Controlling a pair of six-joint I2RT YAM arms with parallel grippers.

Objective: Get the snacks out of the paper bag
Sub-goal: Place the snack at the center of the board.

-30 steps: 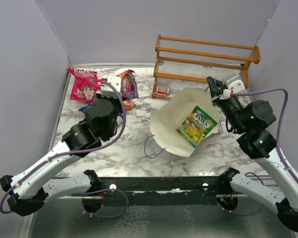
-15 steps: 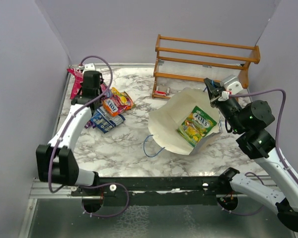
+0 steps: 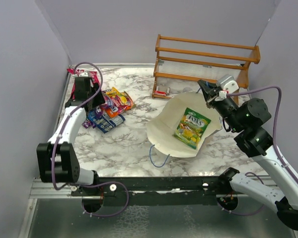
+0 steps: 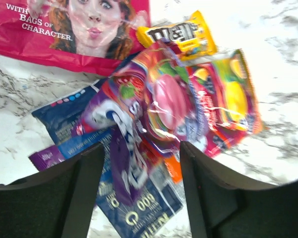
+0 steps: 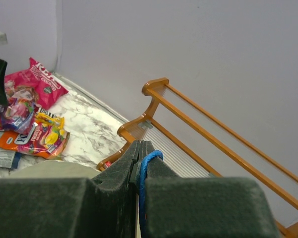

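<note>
The paper bag [image 3: 166, 126] lies tipped over with its cream inside facing up and a green-yellow snack packet [image 3: 191, 128] in its mouth. My right gripper [image 3: 208, 91] is shut on the bag's blue cord handle [image 5: 145, 163] at the bag's far edge. At the far left lies a pile of snacks [image 3: 111, 105]: a pink-red bag with a face [image 4: 64, 29], a yellow packet [image 4: 181, 34], a blue packet [image 4: 139, 208] and a multicoloured purple packet [image 4: 154, 104]. My left gripper [image 4: 141, 146] hangs open just above this pile, its fingers not closed on anything.
A wooden rack [image 3: 203, 62] stands at the back right, just behind the bag and my right gripper. The bag's other blue handle [image 3: 156, 156] loops onto the marble table [image 3: 124, 144]. Grey walls close off the left, back and right.
My left gripper has opened over the snack pile, where a multicoloured packet now lies. The paper bag has tipped flatter and its mouth has shifted left; my right gripper moved slightly left.
</note>
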